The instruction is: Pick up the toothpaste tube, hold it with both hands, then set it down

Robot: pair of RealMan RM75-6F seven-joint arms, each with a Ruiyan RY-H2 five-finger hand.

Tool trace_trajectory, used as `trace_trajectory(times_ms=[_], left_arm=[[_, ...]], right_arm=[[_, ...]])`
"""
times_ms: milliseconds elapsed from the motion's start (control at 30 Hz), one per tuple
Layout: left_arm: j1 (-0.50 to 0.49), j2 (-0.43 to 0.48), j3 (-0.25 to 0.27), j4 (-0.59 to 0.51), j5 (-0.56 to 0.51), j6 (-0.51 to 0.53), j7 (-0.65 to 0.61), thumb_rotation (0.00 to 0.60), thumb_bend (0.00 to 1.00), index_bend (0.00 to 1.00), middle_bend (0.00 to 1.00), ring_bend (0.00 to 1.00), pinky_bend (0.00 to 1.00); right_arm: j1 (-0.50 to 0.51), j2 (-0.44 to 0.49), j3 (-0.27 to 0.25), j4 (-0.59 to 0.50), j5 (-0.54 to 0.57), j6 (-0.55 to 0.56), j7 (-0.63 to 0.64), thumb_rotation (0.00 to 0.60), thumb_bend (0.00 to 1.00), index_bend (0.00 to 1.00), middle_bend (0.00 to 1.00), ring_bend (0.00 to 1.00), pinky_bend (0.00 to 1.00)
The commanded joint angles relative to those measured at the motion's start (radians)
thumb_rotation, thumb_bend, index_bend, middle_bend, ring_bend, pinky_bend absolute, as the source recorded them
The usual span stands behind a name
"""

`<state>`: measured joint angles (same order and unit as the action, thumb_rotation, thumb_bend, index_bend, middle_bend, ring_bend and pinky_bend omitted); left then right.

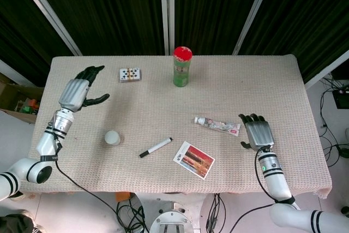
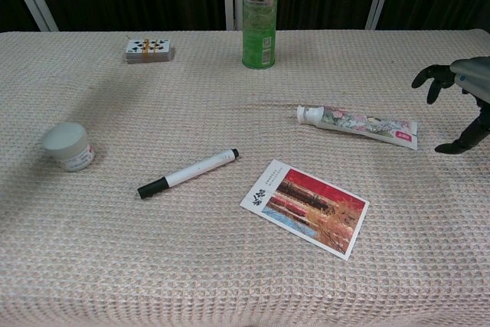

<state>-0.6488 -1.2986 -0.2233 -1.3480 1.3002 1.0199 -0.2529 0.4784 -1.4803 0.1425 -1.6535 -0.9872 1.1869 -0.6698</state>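
Note:
The toothpaste tube (image 1: 217, 125) (image 2: 360, 125) lies flat on the cloth right of centre, white cap pointing left, flowered print along its body. My right hand (image 1: 256, 132) (image 2: 462, 97) hovers just right of the tube's crimped end, fingers apart and holding nothing. Far off at the table's left side my left hand (image 1: 82, 88) is raised with its fingers spread, empty. Only a dark bit of it shows in the chest view, at the top left corner.
A green can with a red lid (image 1: 181, 67) stands at the back centre. A card deck (image 1: 130, 74) lies back left. A white jar (image 1: 112, 137), a marker (image 1: 155, 147) and a postcard (image 1: 194, 159) lie toward the front.

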Motion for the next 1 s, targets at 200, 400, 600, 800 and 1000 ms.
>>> trace_trajectory(times_ms=[200,400,600,800,1000], left_arm=[[0.002,0.007,0.009,0.017,0.010,-0.015,-0.041,0.000,0.00,0.06,0.11,0.05,0.15],[0.004,0.011,0.012,0.022,0.016,-0.018,-0.058,0.000,0.00,0.06,0.11,0.05,0.15],[0.004,0.016,0.014,0.020,0.009,-0.029,-0.062,0.000,0.00,0.06,0.11,0.05,0.15],[0.004,0.019,0.016,0.019,0.001,-0.042,-0.064,0.000,0.00,0.06,0.11,0.05,0.15],[-0.001,0.019,0.012,0.021,-0.015,-0.058,-0.057,0.000,0.00,0.06,0.11,0.05,0.15]], right_arm=[[0.080,-0.179,0.062,0.116,0.159,0.020,-0.115,0.600,0.17,0.24,0.34,0.21,0.35],[0.100,-0.228,0.075,0.157,0.164,0.035,-0.115,0.600,0.20,0.31,0.40,0.26,0.41],[0.109,-0.238,0.076,0.168,0.179,0.027,-0.116,0.600,0.22,0.36,0.42,0.29,0.42],[0.120,-0.247,0.078,0.172,0.179,0.030,-0.116,0.600,0.24,0.39,0.42,0.31,0.43],[0.129,-0.253,0.082,0.176,0.206,0.023,-0.129,0.600,0.24,0.42,0.44,0.33,0.45]])
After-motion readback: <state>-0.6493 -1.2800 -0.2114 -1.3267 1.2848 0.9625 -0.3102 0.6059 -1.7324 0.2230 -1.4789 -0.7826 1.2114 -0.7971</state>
